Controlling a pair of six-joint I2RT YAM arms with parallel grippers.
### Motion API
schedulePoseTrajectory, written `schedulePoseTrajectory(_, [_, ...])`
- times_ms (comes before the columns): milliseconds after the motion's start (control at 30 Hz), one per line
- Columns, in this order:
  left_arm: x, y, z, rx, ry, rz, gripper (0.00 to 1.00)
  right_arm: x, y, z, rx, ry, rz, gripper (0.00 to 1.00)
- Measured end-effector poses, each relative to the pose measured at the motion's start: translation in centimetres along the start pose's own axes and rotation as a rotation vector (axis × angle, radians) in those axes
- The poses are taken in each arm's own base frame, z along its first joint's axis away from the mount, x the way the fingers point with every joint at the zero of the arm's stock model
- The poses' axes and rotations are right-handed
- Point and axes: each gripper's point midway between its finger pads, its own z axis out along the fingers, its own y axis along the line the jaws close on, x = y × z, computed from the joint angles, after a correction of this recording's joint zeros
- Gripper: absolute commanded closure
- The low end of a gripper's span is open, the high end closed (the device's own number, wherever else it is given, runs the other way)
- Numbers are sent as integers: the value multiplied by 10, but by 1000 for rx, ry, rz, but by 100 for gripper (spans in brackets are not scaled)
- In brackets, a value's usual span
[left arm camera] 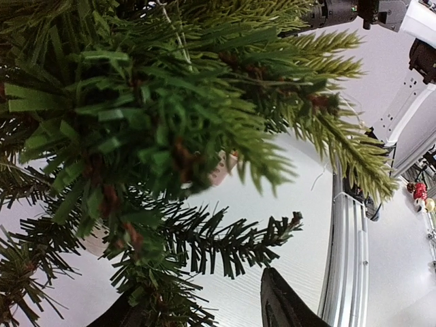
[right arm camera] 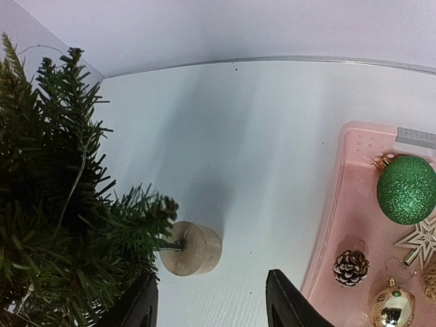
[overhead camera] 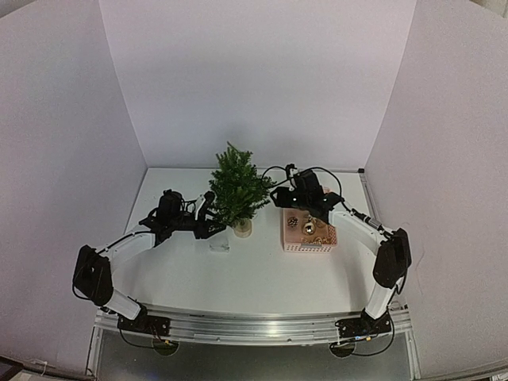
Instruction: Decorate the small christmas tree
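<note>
Left tool, half open, noses into the small christmas tree mid-frame; right tool is half open and empty.

- small christmas tree: nearest needles blurred in the left wrist view, cropped on every side but the right.
- pink basket: cut off by the right edge.
- ornaments: too small from above.

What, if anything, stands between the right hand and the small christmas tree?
Nothing visible does. Only bare table shows between the right hand and the small christmas tree. The pink basket sits off to the hand's other side.
</note>
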Motion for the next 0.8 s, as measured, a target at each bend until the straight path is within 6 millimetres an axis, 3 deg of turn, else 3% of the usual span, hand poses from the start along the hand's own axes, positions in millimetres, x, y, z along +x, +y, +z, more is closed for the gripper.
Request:
schedulePoseTrajectory(133, [1,-2,2,6,2,-9,49,-4,-4,-2,4,-8,-1,47])
schedulePoseTrajectory(267, [9,-2,2,0,15,-40,41,-15,-7,-12,9,-34,6,43])
schedulePoseTrajectory(433, [17,-7,-8,-25,27,-31,32,-40,-4,-51,5,-112,11,37])
schedulePoseTrajectory(567, [6,-15,-20,-42,3,6,28,-58,-3,-80,13,-179,15,31])
schedulePoseTrajectory(733, [-6,-17,-37,-81,-35,17,19,-57,-26,-86,90,-175,38,23])
schedulePoseTrajectory(800, [-9,-14,-46,-115,-57,9,15,-50,-43,-85,138,-145,58,13])
